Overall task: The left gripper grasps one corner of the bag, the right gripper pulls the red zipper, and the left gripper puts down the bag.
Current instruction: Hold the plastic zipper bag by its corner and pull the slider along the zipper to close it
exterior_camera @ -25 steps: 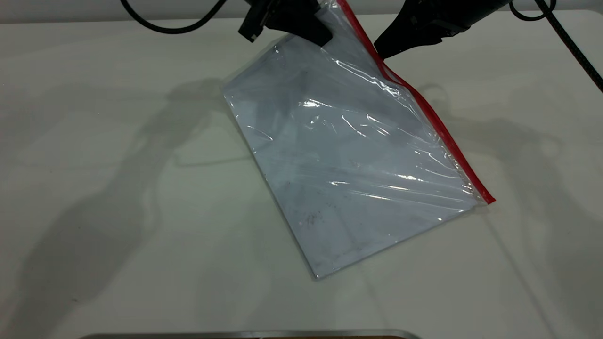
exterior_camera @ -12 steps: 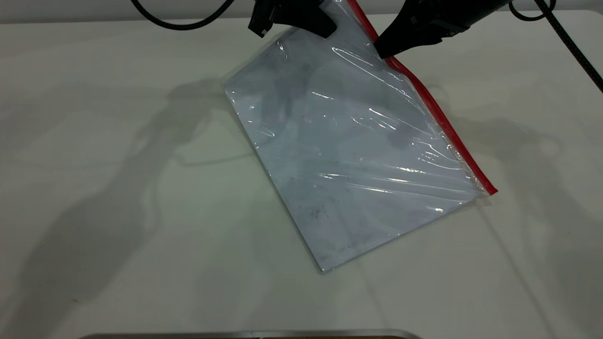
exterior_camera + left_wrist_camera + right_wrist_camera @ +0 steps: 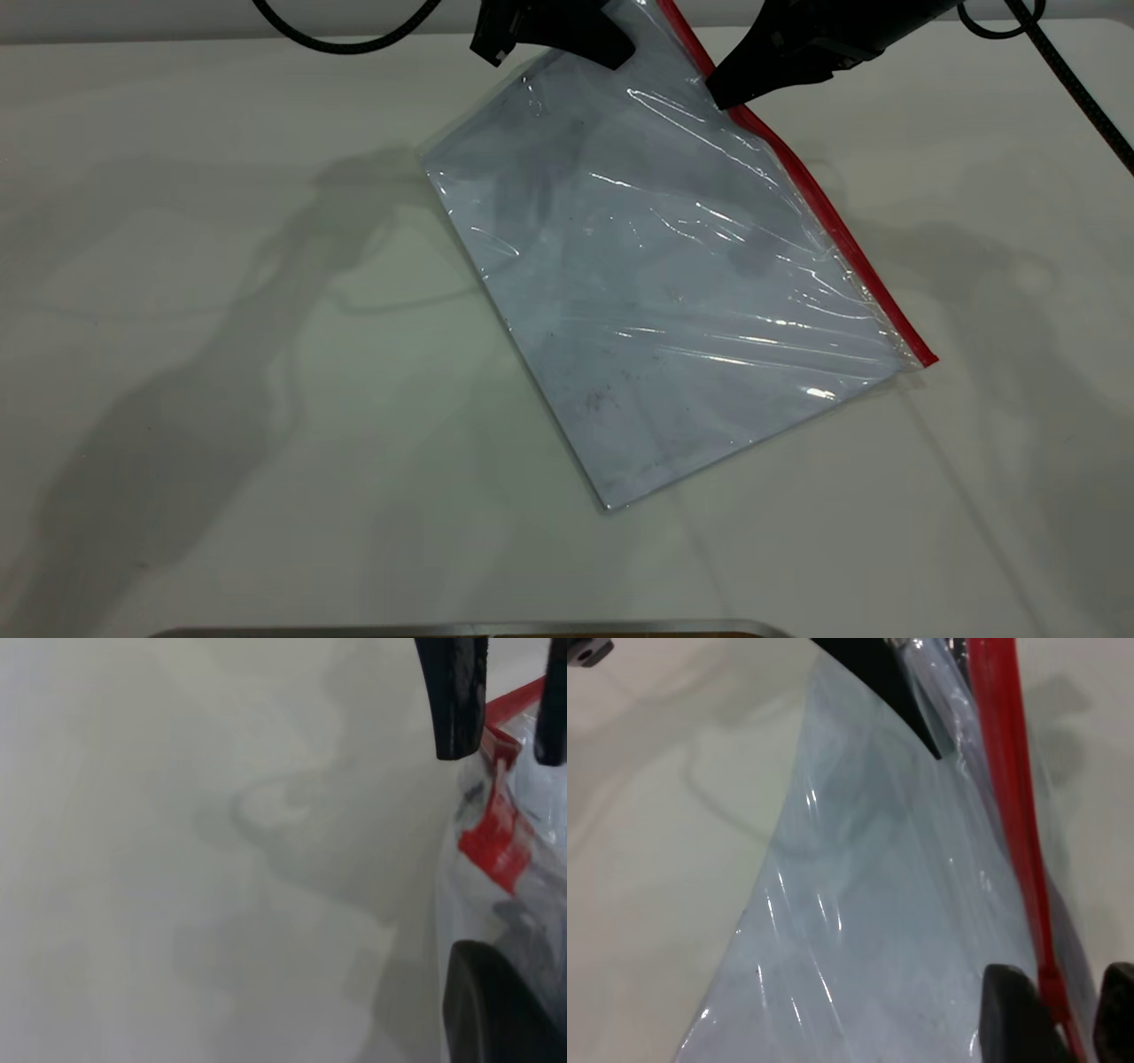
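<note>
I see the left gripper (image 3: 611, 55) pinching the bag (image 3: 673, 292) at its raised far corner (image 3: 642, 22) while its near end rests on the table (image 3: 221, 354), and the right gripper (image 3: 1061, 1014) with fingers closing astride the red zipper (image 3: 828, 213).

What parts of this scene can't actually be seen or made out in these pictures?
- Exterior view: the held corner of the bag runs off the top edge behind the left gripper.
- Same view: the right gripper covers its stretch of the red zipper; any slider tab is hidden.
- Left wrist view: the plastic is too blurred to read.
</note>
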You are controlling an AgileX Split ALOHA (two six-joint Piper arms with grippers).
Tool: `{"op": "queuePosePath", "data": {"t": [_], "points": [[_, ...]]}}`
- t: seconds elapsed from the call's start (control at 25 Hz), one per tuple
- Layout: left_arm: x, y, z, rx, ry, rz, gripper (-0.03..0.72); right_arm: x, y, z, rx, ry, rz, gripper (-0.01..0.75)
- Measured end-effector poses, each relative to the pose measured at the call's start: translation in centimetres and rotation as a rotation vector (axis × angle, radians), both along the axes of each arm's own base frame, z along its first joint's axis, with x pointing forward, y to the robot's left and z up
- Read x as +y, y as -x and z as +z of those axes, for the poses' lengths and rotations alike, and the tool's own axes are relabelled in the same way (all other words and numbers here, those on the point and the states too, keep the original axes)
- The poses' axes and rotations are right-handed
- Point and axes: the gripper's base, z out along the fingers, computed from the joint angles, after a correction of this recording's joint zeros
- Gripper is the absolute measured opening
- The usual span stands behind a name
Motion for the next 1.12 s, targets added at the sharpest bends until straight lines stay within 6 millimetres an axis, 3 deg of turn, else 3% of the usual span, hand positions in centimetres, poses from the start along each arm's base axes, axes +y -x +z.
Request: {"op": "queuePosePath", "data": {"t": [0.2, 0.4, 1.12], "points": [[0.0, 0.0, 0.0, 0.005, 0.000, 0.004, 0.052, -0.1, -0.1, 0.0, -0.006, 0.010, -0.010, 0.129], [0.0, 0.0, 0.0, 0.012, -0.001, 0.010, 0.052, -0.1, -0.1, -0.1, -0.009, 0.014, -0.014, 0.058], [0.1, 0.0, 0.0, 0.053, 0.001, 0.037, 0.052, -1.2, 0.6, -1.1, 0.068, 0.175, 0.027, 0.032]]}}
